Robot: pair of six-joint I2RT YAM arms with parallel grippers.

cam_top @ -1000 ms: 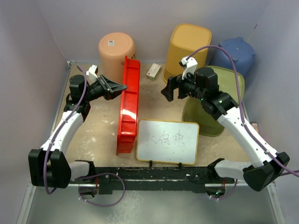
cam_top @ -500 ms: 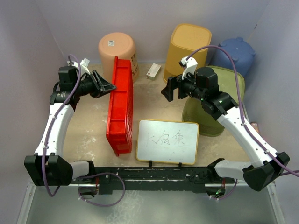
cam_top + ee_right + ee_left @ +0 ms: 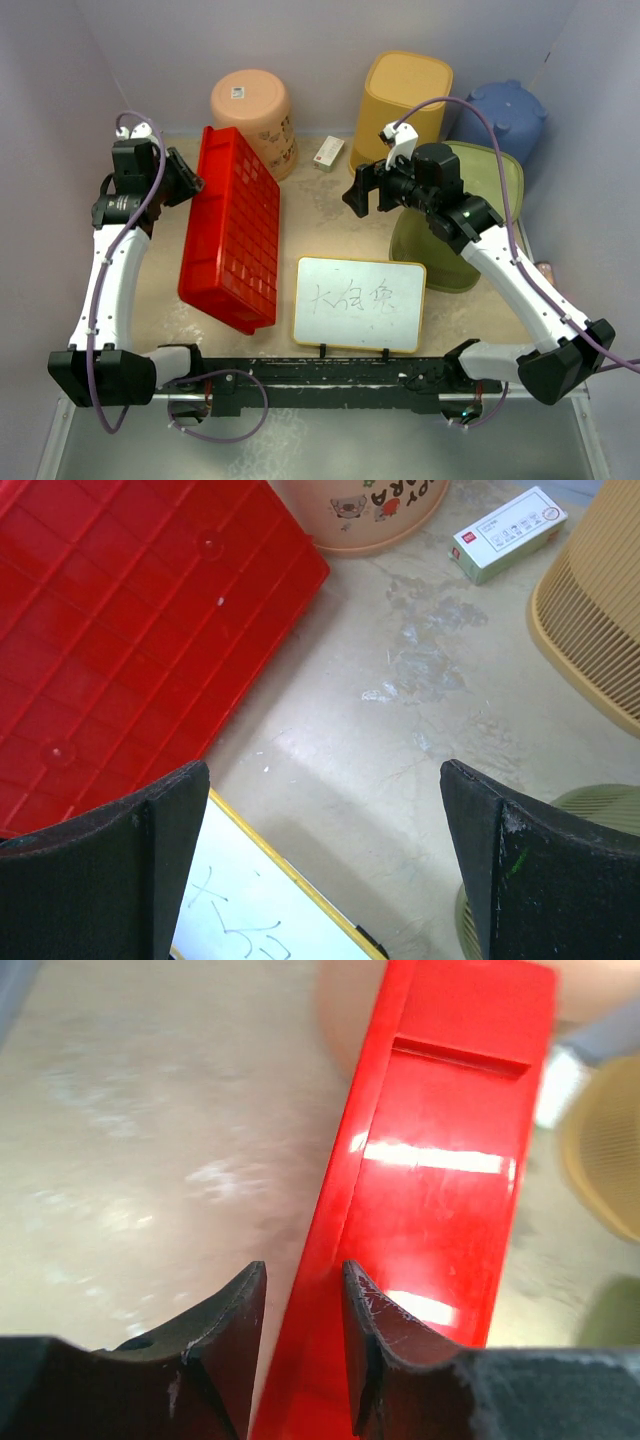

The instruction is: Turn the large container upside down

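Note:
The large container (image 3: pixel 232 235) is a long red bin left of centre, tipped over with its ribbed underside facing up and sloping down to the right. My left gripper (image 3: pixel 190 180) is at its upper left rim. In the left wrist view the container (image 3: pixel 440 1160) runs away from the left gripper (image 3: pixel 300 1290). Its rim passes between the jaws, which stand apart with table showing beside the left finger. My right gripper (image 3: pixel 362 190) hovers wide open over bare table right of the container (image 3: pixel 120 610). Nothing lies between the right gripper's (image 3: pixel 320 810) fingers.
An upturned peach bucket (image 3: pixel 250 100), a yellow basket (image 3: pixel 405 95) and a blue tub (image 3: pixel 508 115) line the back wall. A green basket (image 3: pixel 490 175) sits under the right arm. A small box (image 3: pixel 329 152) lies near the back. A whiteboard (image 3: pixel 360 303) stands at the front.
The container has tipped from standing on its long side over to the left, underside now up. My left arm swung back left with it and its jaws widened. The right arm barely moved.

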